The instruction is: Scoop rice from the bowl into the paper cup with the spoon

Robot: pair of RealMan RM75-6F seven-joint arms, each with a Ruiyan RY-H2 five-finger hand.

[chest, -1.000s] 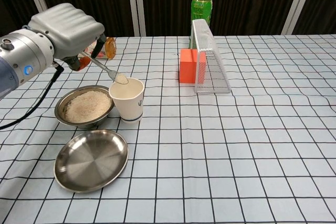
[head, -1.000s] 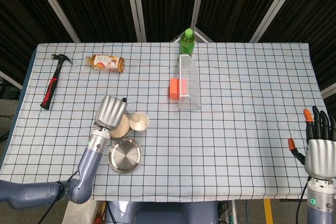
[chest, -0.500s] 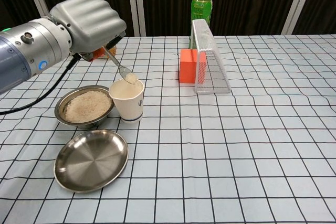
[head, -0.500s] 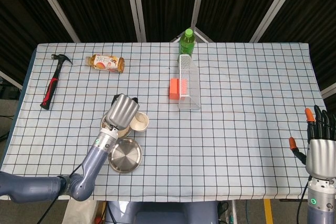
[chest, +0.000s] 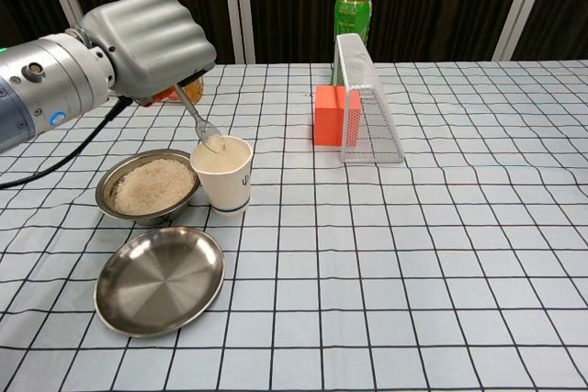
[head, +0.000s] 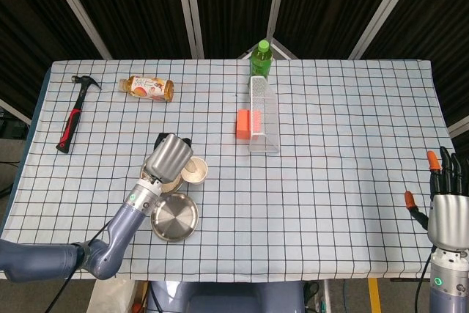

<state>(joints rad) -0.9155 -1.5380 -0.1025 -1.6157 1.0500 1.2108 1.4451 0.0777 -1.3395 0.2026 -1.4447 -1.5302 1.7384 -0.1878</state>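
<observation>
My left hand (chest: 147, 43) (head: 169, 157) grips a metal spoon (chest: 197, 119) by its handle. The spoon slants steeply down, its bowl dipped inside the mouth of the white paper cup (chest: 224, 173) (head: 196, 170). Left of the cup and touching it stands a steel bowl of rice (chest: 149, 187), mostly hidden under my hand in the head view. My right hand (head: 446, 208) hangs off the table's near right corner, its fingers apart and holding nothing.
An empty steel plate (chest: 160, 279) lies in front of the bowl. Behind the cup stand an orange block (chest: 331, 115), a clear grater-like rack (chest: 366, 103) and a green bottle (chest: 350, 12). A hammer (head: 73, 113) and a juice bottle (head: 148, 87) lie at the far left.
My left hand moved right over the cup and tilted the spoon more steeply. Some of the rice that lay on the spoon still shows on it. The right hand stayed still.
</observation>
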